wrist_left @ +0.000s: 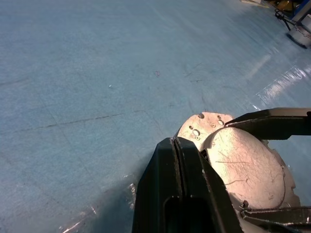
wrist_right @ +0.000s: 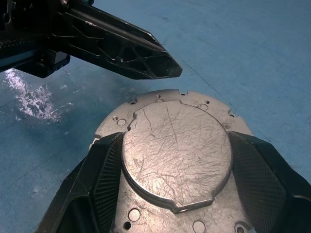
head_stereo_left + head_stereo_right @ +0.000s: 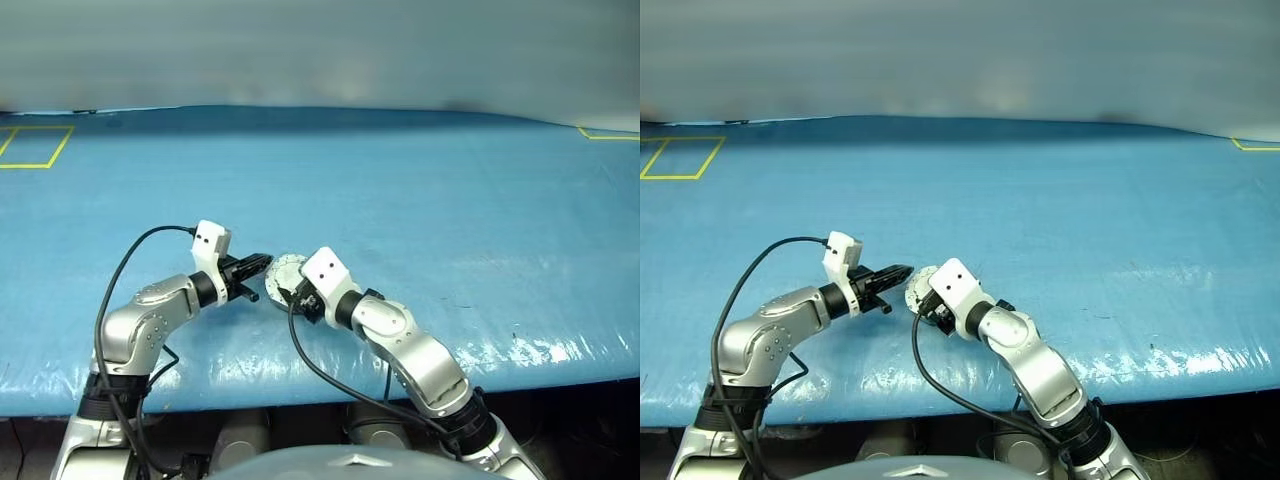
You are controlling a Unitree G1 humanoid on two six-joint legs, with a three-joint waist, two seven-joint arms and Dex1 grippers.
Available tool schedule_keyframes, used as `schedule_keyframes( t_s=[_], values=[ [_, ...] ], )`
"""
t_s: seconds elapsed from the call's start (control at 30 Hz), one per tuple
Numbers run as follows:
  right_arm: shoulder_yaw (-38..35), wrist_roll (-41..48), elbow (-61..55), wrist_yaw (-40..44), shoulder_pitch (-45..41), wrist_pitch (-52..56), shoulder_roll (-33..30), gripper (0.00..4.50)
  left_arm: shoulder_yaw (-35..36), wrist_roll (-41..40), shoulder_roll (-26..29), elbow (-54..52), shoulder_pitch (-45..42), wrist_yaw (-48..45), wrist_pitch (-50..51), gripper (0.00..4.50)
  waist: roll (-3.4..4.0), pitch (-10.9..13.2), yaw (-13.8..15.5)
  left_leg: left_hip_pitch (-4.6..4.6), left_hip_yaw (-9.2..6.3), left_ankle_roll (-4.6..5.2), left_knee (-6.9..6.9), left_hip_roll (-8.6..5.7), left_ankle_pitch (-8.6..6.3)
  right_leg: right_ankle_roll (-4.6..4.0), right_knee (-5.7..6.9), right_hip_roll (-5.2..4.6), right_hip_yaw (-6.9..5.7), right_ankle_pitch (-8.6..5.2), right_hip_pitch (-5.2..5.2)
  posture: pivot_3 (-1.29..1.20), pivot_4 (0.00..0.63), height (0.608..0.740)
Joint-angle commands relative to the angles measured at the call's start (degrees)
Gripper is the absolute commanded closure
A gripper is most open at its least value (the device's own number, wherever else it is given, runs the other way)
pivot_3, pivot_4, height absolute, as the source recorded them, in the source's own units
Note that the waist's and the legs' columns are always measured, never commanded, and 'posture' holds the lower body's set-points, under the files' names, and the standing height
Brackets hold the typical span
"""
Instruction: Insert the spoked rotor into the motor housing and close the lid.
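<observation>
A blue, slightly glossy sheet covers the worktop [image 3: 400, 190], creased and catching glare near its front edge; yellow tape outlines mark its far left [image 3: 35, 147] and far right [image 3: 608, 133] corners. Beyond it stands a plain pale grey wall [image 3: 320, 50]. Near the front edge, the right hand [image 2: 170, 170] grips the motor housing [image 2: 175, 150] by its raised round top, one finger on each side, scratched grey face showing. The left hand [image 3: 895, 273] is closed and empty, its tips just beside the housing's edge.
</observation>
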Motion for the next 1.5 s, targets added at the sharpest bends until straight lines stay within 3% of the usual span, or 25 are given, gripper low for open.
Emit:
schedule_keyframes(
  t_s=[0.03, 0.33, 0.8, 0.9, 0.93, 0.97, 1.27, 1.5],
  values=[
    [0.77, -0.48, 1.65, -0.08, 0.31, 0.78, 0.26, 1.47, 0.4, -0.4, 0.26, -1.18, -0.43, -1.19, -0.12, 4.5, 0.0, 0.0, -0.01, 0.0, 0.0, 0.0, 0.0, 0.0, 0.0, 0.0, 0.0, 0.0, 0.0, 0.0, 0.0, 0.0, 0.15, 0.74],
    [1.02, -0.83, 2.1, 0.35, 0.27, 0.5, 0.32, 1.47, -4.71, 2.64, 2.49, -1.39, 0.52, -3.75, 0.19, 4.5, -0.01, -0.01, 0.0, 0.02, 0.0, 0.0, 0.0, 0.0, 0.0, 0.0, 0.0, 0.0, 0.0, 0.0, 0.02, 0.0, 0.15, 0.74],
    [-0.19, -0.45, 1.97, 1.28, 3.61, -0.46, -2.75, 1.47, -6.08, 3.64, 1.34, -1.29, 0.36, -4.9, -0.68, 4.5, -0.03, -0.13, 0.47, 0.02, -0.01, 0.0, 0.0, -0.02, 0.0, 0.01, -0.04, -0.02, 0.0, 0.0, 0.06, 0.0, 0.15, 0.74],
    [-1.33, 0.42, 0.13, 2.05, 5.86, -0.6, -3.91, 0.47, -6.23, 4.0, 1.45, -0.98, 0.29, -5.0, -1.11, 4.5, -0.04, -0.2, 0.79, 0.01, -0.01, 0.02, -0.03, -0.05, -0.01, 0.02, -0.09, -0.05, 0.0, -0.01, 0.08, 0.0, 0.15, 0.74],
    [-1.91, 0.94, -0.77, 2.27, 6.68, -0.95, -4.04, 0.07, -6.24, 4.09, 1.48, -0.9, 0.27, -5.08, -1.21, 4.5, -0.05, -0.21, 0.9, 0.01, -0.01, 0.04, -0.03, -0.06, -0.02, 0.01, -0.11, -0.05, 0.0, -0.02, 0.09, 0.0, 0.15, 0.74],
    [-2.58, 1.58, -1.74, 2.45, 7.47, -1.34, -4.06, 0.02, -6.22, 4.18, 1.5, -0.83, 0.23, -5.16, -1.29, 4.5, -0.05, -0.21, 0.93, 0.01, -0.02, 0.05, -0.04, -0.06, -0.03, 0.0, -0.12, -0.06, 0.0, -0.03, 0.09, 0.0, 0.15, 0.74],
    [-15.09, 16.09, -15.21, 5.2, 13.89, 2.23, -1.5, 0.02, -5.61, 4.41, 1.98, -0.64, 0.09, -5.69, -1.63, 4.5, -0.04, -0.16, 1.01, -0.08, -0.02, 0.05, -0.04, -0.04, -0.03, 0.01, -0.12, -0.05, -0.01, -0.05, 0.01, 0.0, 0.15, 0.74],
    [-24.39, 25.65, -13.5, 1.13, 17.3, 10.96, 4.33, 0.02, -5.68, 4.72, 2.11, -0.95, 0.31, -6.62, -1.57, 4.5, -0.02, -0.14, 1.08, -0.1, -0.02, 0.05, -0.07, -0.03, -0.03, -0.02, -0.12, -0.04, -0.01, -0.06, -0.02, 0.0, 0.15, 0.74]
  ],
)
